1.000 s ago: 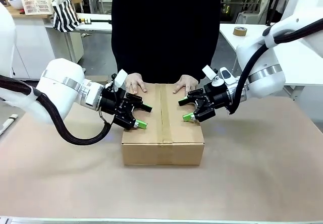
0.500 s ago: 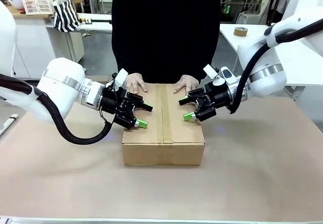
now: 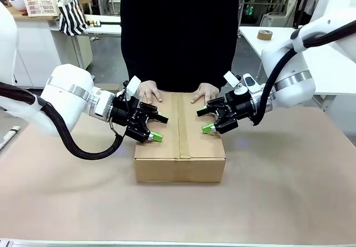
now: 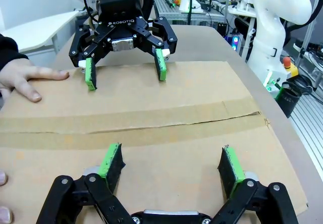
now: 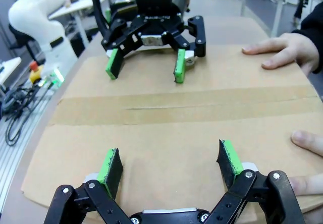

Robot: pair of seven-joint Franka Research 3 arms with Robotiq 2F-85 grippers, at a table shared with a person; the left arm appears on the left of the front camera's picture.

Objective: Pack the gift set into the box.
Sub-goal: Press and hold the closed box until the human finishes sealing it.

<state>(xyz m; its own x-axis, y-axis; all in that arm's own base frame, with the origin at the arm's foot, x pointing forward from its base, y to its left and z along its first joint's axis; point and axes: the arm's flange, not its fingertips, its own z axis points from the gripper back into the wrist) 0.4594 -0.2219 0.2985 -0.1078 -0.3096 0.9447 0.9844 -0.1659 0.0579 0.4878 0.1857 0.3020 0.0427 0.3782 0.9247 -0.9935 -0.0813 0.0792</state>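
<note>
1. The brown-covered table (image 3: 289,191) carries the box near its middle, between the 2 white arms.
2. A person in black stands at the far side of the table, just behind the box.
3. The box (image 3: 167,169) lies flat with its top flaps closed, so whatever is inside is hidden.
4. A brown tape strip (image 3: 183,127) runs along the centre seam, from the robot's side to the person's side.
5. The left gripper (image 3: 159,128) is over the left half of the box top, pointing toward the seam. Its fingers are spread apart and hold nothing.
6. The right gripper (image 3: 202,120) faces it from across the seam, over the right half. Its fingers are also spread apart and hold nothing.
7. The person's 2 hands lie flat on the far edge of the box top, 1 hand (image 3: 149,92) behind the left gripper and the other hand (image 3: 204,93) behind the right gripper.
8. In the left wrist view, the green pads (image 4: 112,161) sit just short of the tape, and I cannot tell whether they touch the cardboard.
</note>
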